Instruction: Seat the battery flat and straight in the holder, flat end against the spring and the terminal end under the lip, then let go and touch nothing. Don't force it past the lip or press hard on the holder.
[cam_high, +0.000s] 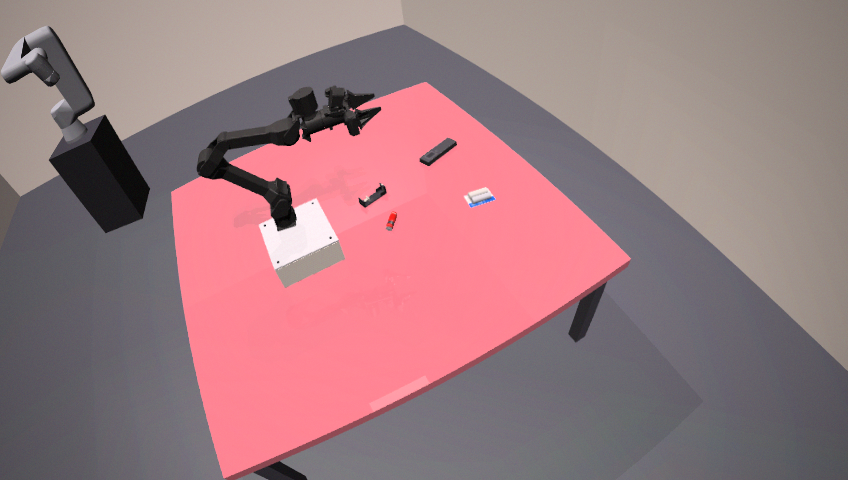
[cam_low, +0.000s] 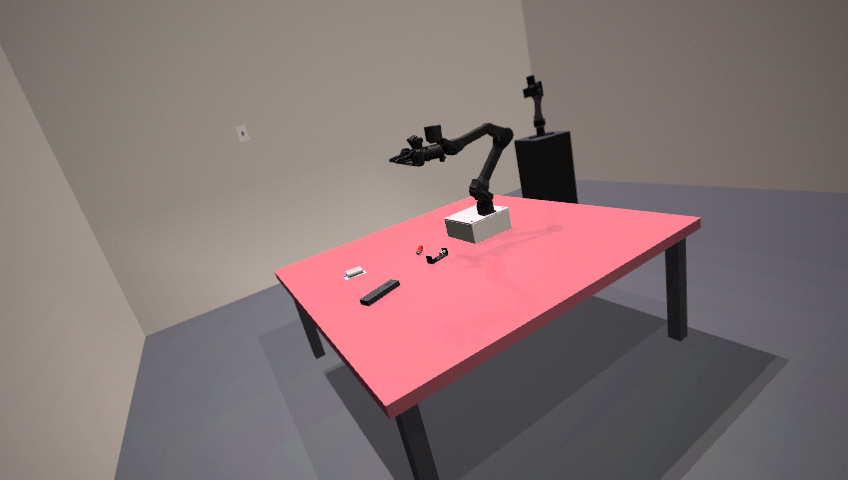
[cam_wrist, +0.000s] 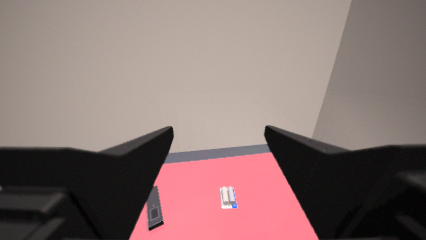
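Worktop (cam_high: 416, 309): pink, carrying everything here.
Arm (cam_high: 249, 142): raised high from its white base block (cam_high: 300, 240), reaching out level, well above the things.
Tool (cam_high: 364, 105): jaws spread wide, holding nothing.
Holder (cam_high: 372, 194): small, black, lying vacant near the base block.
Battery (cam_high: 390, 220): red, lying on the worktop just beside the holder, apart from it.
Advice: I'd come straight down over the battery, grip across its middle, and keep it level.
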